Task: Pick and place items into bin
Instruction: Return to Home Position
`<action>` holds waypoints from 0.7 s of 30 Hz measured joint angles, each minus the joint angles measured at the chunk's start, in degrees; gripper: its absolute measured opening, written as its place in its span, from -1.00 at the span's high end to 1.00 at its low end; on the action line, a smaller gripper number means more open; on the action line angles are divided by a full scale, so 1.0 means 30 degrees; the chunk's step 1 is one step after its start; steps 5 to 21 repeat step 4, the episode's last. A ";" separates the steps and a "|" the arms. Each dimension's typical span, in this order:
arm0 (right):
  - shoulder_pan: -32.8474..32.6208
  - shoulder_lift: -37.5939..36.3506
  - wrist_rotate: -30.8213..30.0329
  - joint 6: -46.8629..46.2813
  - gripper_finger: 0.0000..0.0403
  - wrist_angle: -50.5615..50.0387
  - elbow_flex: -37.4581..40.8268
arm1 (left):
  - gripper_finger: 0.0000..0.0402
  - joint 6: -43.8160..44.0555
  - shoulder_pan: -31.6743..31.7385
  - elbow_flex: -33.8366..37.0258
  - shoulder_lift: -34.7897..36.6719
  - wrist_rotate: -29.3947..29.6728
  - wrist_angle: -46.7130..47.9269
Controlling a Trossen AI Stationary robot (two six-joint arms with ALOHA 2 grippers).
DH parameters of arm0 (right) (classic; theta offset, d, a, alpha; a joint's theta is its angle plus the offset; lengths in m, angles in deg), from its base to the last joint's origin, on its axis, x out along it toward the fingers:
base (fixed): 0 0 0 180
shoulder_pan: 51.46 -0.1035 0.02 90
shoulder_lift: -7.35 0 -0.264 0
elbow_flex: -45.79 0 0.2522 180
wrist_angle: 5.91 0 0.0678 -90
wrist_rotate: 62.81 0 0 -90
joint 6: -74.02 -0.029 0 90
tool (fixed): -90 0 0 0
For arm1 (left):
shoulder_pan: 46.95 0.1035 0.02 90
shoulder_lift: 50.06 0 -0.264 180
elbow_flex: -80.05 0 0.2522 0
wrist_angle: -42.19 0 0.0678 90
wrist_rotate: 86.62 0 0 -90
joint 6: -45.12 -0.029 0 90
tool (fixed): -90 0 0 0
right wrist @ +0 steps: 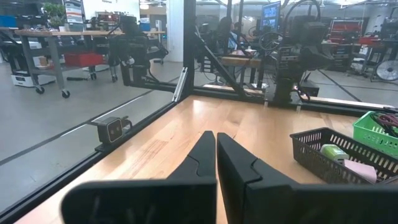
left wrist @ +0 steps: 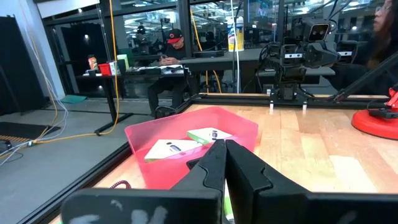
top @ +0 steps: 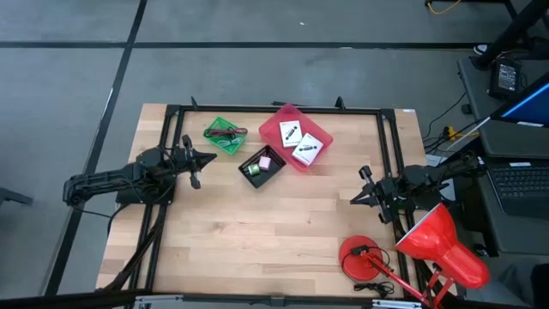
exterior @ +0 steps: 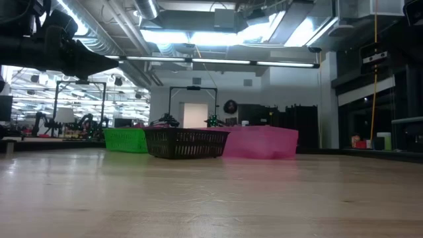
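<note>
Three bins stand on the far half of the table: a green bin [top: 225, 135] with a thin maroon cord [top: 227, 133] in it, a black basket [top: 262, 166] holding a tiny pink cube [top: 266, 161] and a greenish piece [top: 251, 170], and a pink bin [top: 296, 137] holding two white cards [top: 290, 132] [top: 308, 149]. My left gripper [top: 203, 160] is shut and hovers just left of the black basket, holding nothing. My right gripper [top: 354, 196] is shut near the right rail, also holding nothing. The left wrist view shows the cards [left wrist: 171, 148] lying flat in the pink bin [left wrist: 245, 127].
A red desk lamp [top: 433, 245] stands on the table's near right corner, close by on the near side of my right arm. A black frame rail [top: 274, 109] runs around the table. Bare wood [top: 257, 232] spreads across the near half. A person [left wrist: 171, 46] sits at a desk in the room beyond.
</note>
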 joint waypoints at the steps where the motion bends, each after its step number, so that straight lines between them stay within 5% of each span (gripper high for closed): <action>1: 0.0000 0.0000 -0.0003 -0.0015 1.00 0.0000 0.0000 | 0.97 0.0002 0.0000 0.0000 0.0000 0.0000 0.0000; 21: 0.0002 0.0000 0.0004 0.0017 1.00 0.0000 0.0000 | 0.97 -0.0002 -0.0006 0.0000 0.0000 0.0000 0.0006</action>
